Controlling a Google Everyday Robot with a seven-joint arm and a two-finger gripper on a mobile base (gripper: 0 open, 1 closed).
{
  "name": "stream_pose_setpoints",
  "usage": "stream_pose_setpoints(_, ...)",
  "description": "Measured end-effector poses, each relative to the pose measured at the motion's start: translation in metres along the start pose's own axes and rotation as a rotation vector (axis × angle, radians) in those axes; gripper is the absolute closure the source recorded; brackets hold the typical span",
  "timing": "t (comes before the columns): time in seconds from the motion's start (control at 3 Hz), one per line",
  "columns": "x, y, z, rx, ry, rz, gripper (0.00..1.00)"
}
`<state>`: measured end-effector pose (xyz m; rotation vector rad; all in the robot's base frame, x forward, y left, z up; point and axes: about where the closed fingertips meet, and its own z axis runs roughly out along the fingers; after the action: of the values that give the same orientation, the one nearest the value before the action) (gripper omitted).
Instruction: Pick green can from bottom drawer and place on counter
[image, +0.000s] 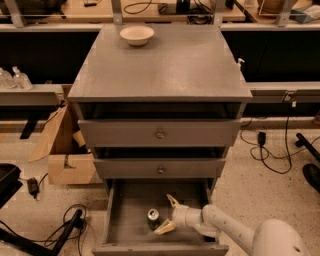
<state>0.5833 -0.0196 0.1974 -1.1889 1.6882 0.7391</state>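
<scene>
The gripper (168, 215) is reaching into the bottom drawer (125, 220) with its fingers (171, 201) spread wide, and the can (153, 217) is standing upright on the grey drawer floor just left of it, near the lower finger. Above the gripper, two shallower drawers (160, 134) are sitting under the counter (175, 70), a flat grey top carrying a cream bowl (137, 34) at its far edge, while a cardboard box (65, 150) and cables (272, 155) are lying on the speckled floor (260, 200) to either side. The can is showing a green body and a silver top.
</scene>
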Motion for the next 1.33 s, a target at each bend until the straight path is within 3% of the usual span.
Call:
stream_pose_setpoints(0.33, 0.019, 0.002, 0.020, -0.015, 0.020, 0.009, 0.21)
stream_pose_setpoints(0.67, 0.031, 0.012, 0.038, -0.059, 0.046, -0.008, 0.50)
stream_pose_setpoints(1.0, 0.014, 0.025, 0.035, -0.086, 0.042, -0.016, 0.73)
stream_pose_setpoints(1.33, -0.038, 0.022, 0.005, -0.067, 0.003, -0.054, 0.96)
